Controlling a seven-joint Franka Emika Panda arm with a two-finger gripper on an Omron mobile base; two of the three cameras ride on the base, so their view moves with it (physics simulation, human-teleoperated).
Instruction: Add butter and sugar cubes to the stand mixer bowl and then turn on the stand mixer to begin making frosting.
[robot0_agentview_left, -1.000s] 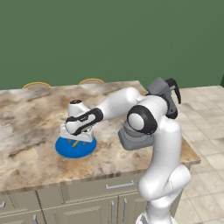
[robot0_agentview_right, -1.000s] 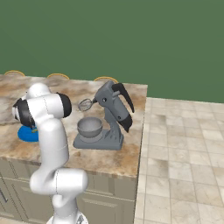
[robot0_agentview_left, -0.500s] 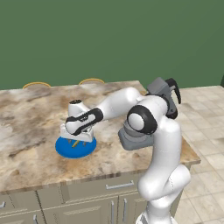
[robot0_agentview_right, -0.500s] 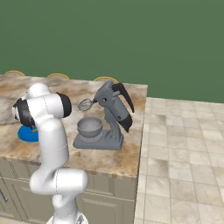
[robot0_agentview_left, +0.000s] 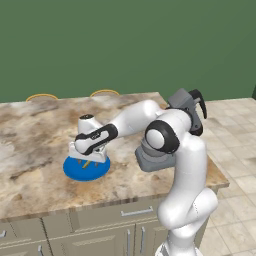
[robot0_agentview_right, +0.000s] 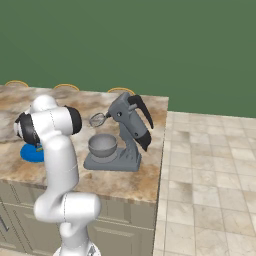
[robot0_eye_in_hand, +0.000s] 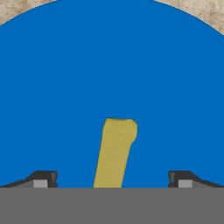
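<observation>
Nothing I can make out has changed over the last second. My arm reaches over the table exactly as it did, my pincer (robot0_agentview_left: 86, 161) hangs at the same spot above the blue plate (robot0_agentview_left: 75, 172) with its jaws as wide apart as before, and the butter (robot0_eye_in_hand: 114, 153) lies on the plate where it lay.

The scene is evenly and brightly lit, with no glare seen. No shadow is cast beneath the arm on the tabletop (robot0_agentview_left: 30, 140). Edges are rendered slightly soft.
</observation>
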